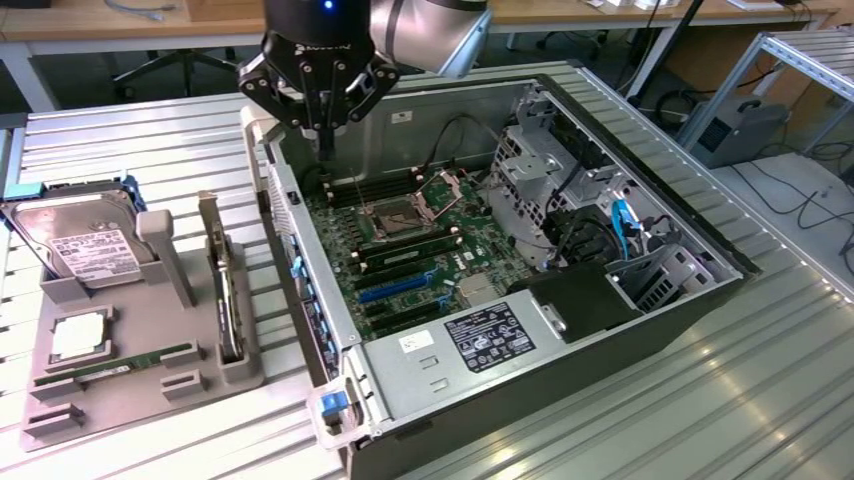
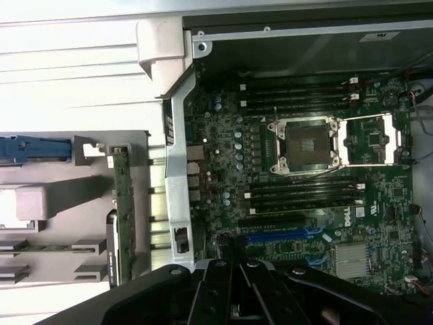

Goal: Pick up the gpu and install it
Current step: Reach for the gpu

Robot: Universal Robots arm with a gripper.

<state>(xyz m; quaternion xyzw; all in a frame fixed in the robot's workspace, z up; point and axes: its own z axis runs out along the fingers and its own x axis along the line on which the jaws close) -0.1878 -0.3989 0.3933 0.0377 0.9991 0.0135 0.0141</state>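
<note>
The gpu (image 1: pixel 224 285) stands on edge in a slot of the grey fixture (image 1: pixel 134 400), to the exterior view's left of the open computer case (image 1: pixel 441 400). In the wrist view the gpu (image 2: pixel 122 217) appears as a thin green strip beside the case's rear wall. My gripper (image 1: pixel 324 148) hangs over the back corner of the case, above the motherboard (image 1: pixel 400 250), with its fingers together and nothing between them. The wrist view has the gripper (image 2: pixel 235 274) beside the blue expansion slot (image 2: pixel 284 237). The gpu sits well apart from the gripper.
On the fixture are also a silver hard drive (image 1: pixel 80 245) with a white label and a narrow RAM stick (image 1: pixel 114 367). Inside the case are the open CPU socket (image 2: pixel 304 143), a drive cage (image 1: pixel 534 170) and the power supply (image 1: pixel 494 335). Ribbed metal table (image 1: pixel 747 380) surrounds everything.
</note>
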